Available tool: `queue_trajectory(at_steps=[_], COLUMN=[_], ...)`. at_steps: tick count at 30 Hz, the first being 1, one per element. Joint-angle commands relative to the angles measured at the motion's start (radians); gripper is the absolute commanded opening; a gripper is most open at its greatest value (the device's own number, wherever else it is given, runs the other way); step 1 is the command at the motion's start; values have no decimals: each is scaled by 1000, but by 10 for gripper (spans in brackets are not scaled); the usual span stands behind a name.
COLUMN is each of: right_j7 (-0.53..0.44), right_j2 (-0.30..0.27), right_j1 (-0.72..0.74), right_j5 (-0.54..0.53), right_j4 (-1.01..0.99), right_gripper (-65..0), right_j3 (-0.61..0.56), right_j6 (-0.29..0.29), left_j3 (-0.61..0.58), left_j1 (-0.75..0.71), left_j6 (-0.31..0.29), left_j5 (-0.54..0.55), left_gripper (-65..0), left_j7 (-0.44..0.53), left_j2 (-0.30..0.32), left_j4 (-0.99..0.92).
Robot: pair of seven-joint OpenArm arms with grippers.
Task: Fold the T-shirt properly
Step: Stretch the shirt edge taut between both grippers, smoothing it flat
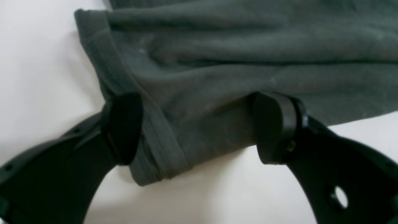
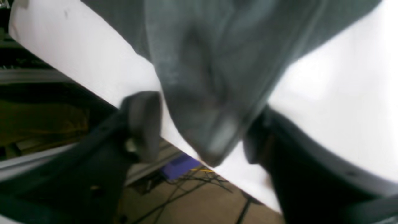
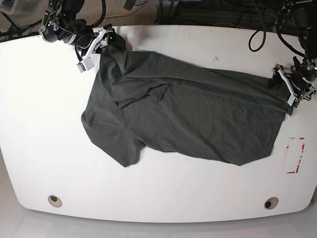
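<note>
Honestly, barely anything is folded yet: the T-shirt (image 3: 188, 119) is spread rumpled on the surface (image 3: 163, 193), its hem corner straddled by the spread left claw (image 1: 199, 127), its far corner flanked by the right claw (image 2: 202, 127), whose grip cannot be told.

The T-shirt (image 3: 188, 119) sprawls across the middle of the white table (image 3: 44, 148), blocking a low pass there. Bare table runs wide along the near edge and the left side (two small round holes (image 3: 55, 200) aside). Red markings (image 3: 295, 154) lie flat, right of the hem.
</note>
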State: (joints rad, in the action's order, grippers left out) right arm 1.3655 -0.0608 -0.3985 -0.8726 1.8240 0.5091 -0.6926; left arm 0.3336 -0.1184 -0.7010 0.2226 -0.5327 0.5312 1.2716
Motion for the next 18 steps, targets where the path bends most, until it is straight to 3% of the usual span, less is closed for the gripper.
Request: queue_trajectory(at_steps=[1, 4, 8, 18], right_j7=[-10, -10, -1, 30], right_j2=[-9, -14, -52, -342], right_j1=[9, 11, 5, 14], right_j5=[6, 39, 51, 45], right_j4=[13, 13, 18, 20], right_gripper=[-423, -533, -547, -541], right_j3=[4, 1, -4, -217], right_j6=[-6, -6, -6, -6], left_j3=[6, 6, 6, 6], left_j1=[12, 13, 13, 4], left_j6=[3, 3, 3, 3], left_j5=[-13, -13, -15, -16], left_gripper=[-139, -139, -140, -179], left_j7=[-7, -7, -7, -8], left_j2=[22, 22, 22, 28], left_j4=[6, 4, 4, 3])
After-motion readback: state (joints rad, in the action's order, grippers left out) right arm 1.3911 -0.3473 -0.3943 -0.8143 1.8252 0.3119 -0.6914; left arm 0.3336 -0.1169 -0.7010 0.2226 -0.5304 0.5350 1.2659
